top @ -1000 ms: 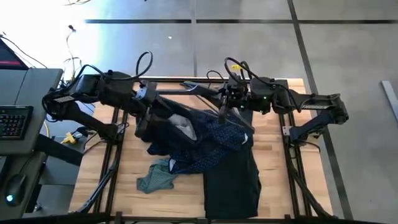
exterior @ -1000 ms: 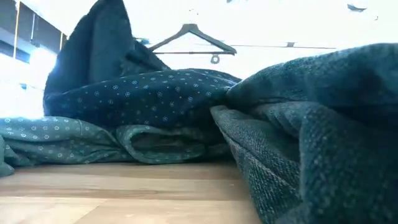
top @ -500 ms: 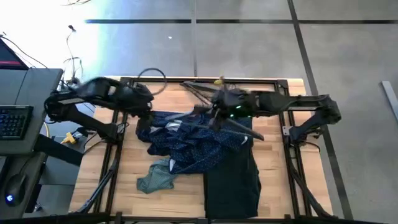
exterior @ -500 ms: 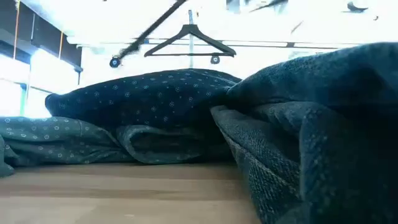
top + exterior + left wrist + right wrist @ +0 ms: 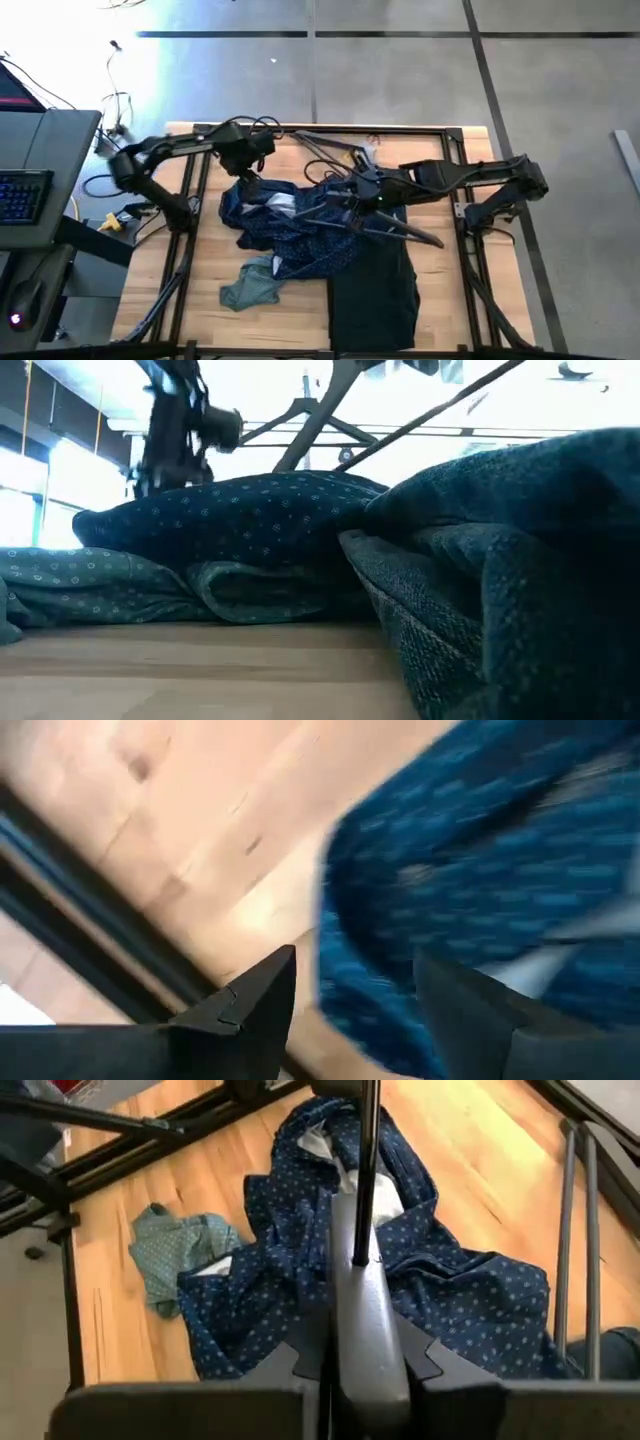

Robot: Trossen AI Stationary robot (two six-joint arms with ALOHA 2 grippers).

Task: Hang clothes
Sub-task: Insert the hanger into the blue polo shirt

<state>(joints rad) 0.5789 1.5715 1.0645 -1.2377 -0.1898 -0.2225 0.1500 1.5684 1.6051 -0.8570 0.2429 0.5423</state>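
The navy dotted shirt (image 5: pixel 300 225) lies crumpled on the table's middle. The teal shirt (image 5: pixel 250 290) is bunched near its front left, and the black trousers (image 5: pixel 375 285) lie flat at the front right. My right gripper (image 5: pixel 352 195) is over the navy shirt, shut on a thin dark grey hanger (image 5: pixel 390 228) whose arms spread above the cloth. My left gripper (image 5: pixel 247 172) hovers open over the shirt's far left edge (image 5: pixel 340 920), with nothing between its fingers. My right gripper pinches the hanger's thick grey middle part (image 5: pixel 362 1315) between its two fingers, coming from the table's right and slanting down. A thin rod (image 5: pixel 366 1180) runs on from that part, away from the fingers. The hanger is lifted; I cannot tell whether it touches the shirt.
A dark metal frame (image 5: pixel 190 220) runs round the table. A second hanger (image 5: pixel 305 420) hangs from the rail at the far edge. A desk with a keyboard (image 5: pixel 20 195) stands beyond the left edge. Bare wood (image 5: pixel 290 320) shows at the front, between the teal shirt and the trousers.
The navy shirt's left part, held high a second ago at my left gripper, has fallen flat onto the table. My right gripper has carried the hanger from the far rail toward the near edge and a little left, tipping it low over the shirt.
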